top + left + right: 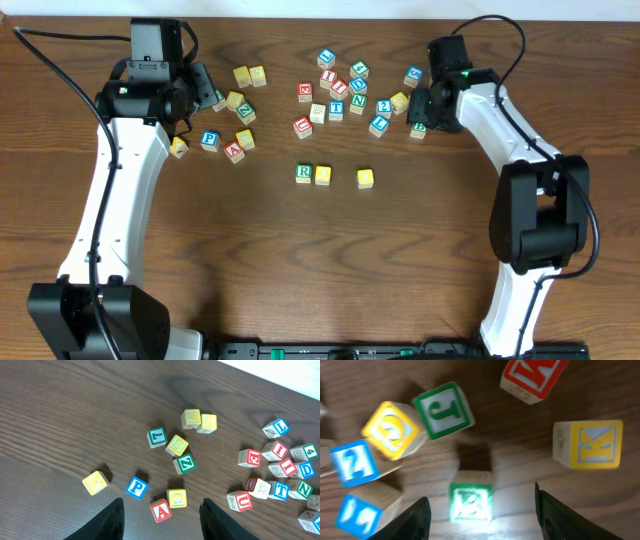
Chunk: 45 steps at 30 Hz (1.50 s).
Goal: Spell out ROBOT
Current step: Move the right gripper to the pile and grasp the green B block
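Dark wood is filling the overhead view. The table (300, 280) is carrying a short row at its middle. The R cube (304, 173) is sitting there with a yellow cube (323, 175) touching its right side. A second yellow cube (365, 178) is standing further right, with a gap between the two. The T cube (336, 109) is lying in the loose heap behind the row. The right gripper (421, 108) is hanging at the heap's right edge, just by the B cube (418, 129). The left gripper (207, 97) is hovering beside a smaller scatter on the left.

From the left wrist, the left gripper (162, 510) is standing released and gripping nothing. A red A cube (161, 510) and a C cube (176, 498) are lying on the wood between its fingers (112, 520). The T cube (280, 490) is showing far right, among the heap.

From the right wrist, the right gripper (480, 497) is gaping wide. The B cube (471, 502), slightly blurred, is resting on the table between the fingers (560, 517). Bare wood is showing on both sides of it, so neither finger is touching it. A green J cube (442, 410) is sitting just beyond it.
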Available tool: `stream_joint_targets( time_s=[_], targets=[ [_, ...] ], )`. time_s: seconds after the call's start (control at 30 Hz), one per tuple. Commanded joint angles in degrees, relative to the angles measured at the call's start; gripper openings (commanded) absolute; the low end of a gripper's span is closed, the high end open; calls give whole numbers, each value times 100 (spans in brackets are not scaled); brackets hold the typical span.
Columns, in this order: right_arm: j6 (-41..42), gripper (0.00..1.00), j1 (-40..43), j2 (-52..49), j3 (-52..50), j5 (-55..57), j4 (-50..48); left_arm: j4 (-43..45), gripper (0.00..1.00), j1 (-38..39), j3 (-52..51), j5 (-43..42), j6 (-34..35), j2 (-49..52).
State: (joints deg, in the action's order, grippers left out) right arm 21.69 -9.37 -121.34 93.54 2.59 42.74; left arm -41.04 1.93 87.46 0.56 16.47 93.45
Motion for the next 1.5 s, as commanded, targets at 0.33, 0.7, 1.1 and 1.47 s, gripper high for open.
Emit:
stream_joint_targets(
  time_s=[0.33,0.7,1.1,1.47],
  targets=[
    [-597,59,118,-562,-2,-275,-313,111,48,-15,-2,50,13,87],
    [-590,34,122,-595,2,-297,-313,186,48,-15,-2,50,13,87],
    [-592,21,103,-212,50,-299,-42,297,48,-15,-2,50,13,87],
    [-588,19,-153,699,50,-1152,254,323,48,-15,-2,50,11,87]
  ],
)
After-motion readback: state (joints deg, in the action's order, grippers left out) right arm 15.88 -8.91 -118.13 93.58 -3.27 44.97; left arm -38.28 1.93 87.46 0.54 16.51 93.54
